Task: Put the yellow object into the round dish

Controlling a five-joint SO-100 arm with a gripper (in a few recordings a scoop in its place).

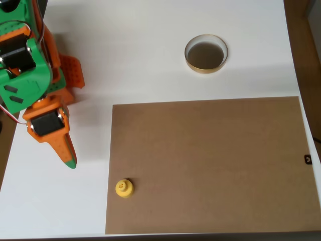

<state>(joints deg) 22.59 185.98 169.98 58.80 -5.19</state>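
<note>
1. A white table (pixel 150 45) is seen from above in the overhead view, with a large rectangular brown board (pixel 210 165) laid flat over its lower right part
2. A small yellow plastic piece (pixel 124 188), with a round wider base and a narrower knob on top, is found standing on the brown board close to the board's left edge and near its lower left corner
3. A small shallow round dish (pixel 206 54), with a tan rim, a pale inner wall and a dark brownish bottom, is placed on the bare white table above the board's upper edge, right of centre; nothing is seen lying in it
4. The yellow piece and the dish are set well apart, the piece low and left, the dish high and right
5. An orange and green robot arm (pixel 25 60) is seen at the left of the picture, reaching down over the white table
6. Its orange pincer (pixel 67 155), tipped with green, is pointed toward the lower edge of the picture and is held left of the board, near the yellow piece but apart from it
7. The pincer's fingers are seen drawn together into one tapered point, so it is clenched, and nothing is held in it
</note>
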